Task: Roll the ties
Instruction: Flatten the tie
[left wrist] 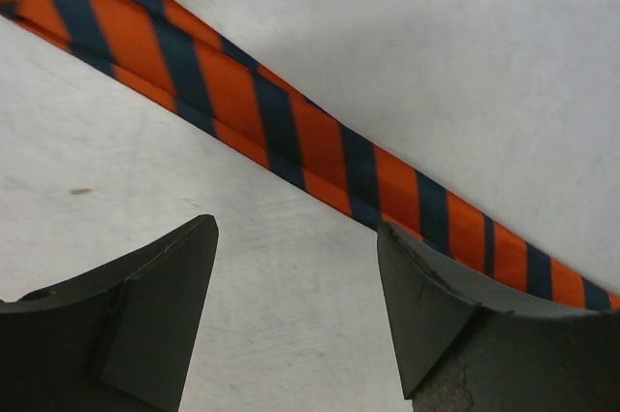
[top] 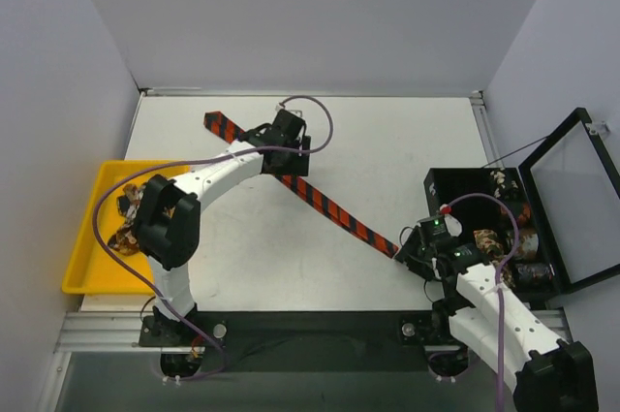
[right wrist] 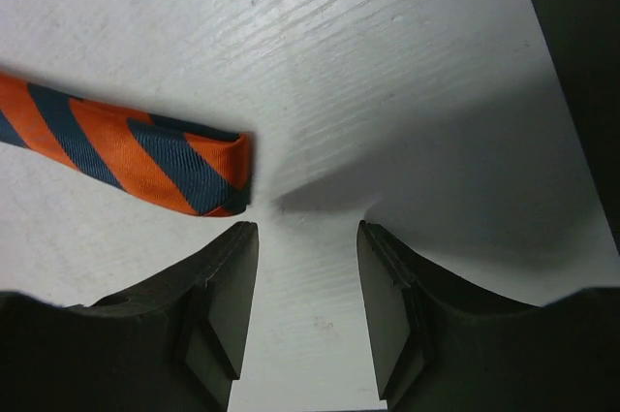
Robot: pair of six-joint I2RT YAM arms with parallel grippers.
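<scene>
A red-orange and black striped tie [top: 329,210] lies flat and unrolled across the white table, running diagonally from back left to front right. My left gripper [top: 288,145] hovers over its upper part, open; in the left wrist view the tie [left wrist: 291,126] passes just beyond the gripper [left wrist: 295,228], with only bare table between the fingertips. My right gripper [top: 412,249] stands open beside the tie's narrow end [right wrist: 208,165], which lies just ahead of the gripper [right wrist: 305,228] and touches neither finger. More patterned ties [top: 126,223] are heaped in the yellow tray.
A yellow tray [top: 87,237] sits at the left table edge. An open black box [top: 455,189] with rolled ties inside and its lid [top: 572,194] swung up stands at the right, close behind my right gripper. Purple cables loop over both arms.
</scene>
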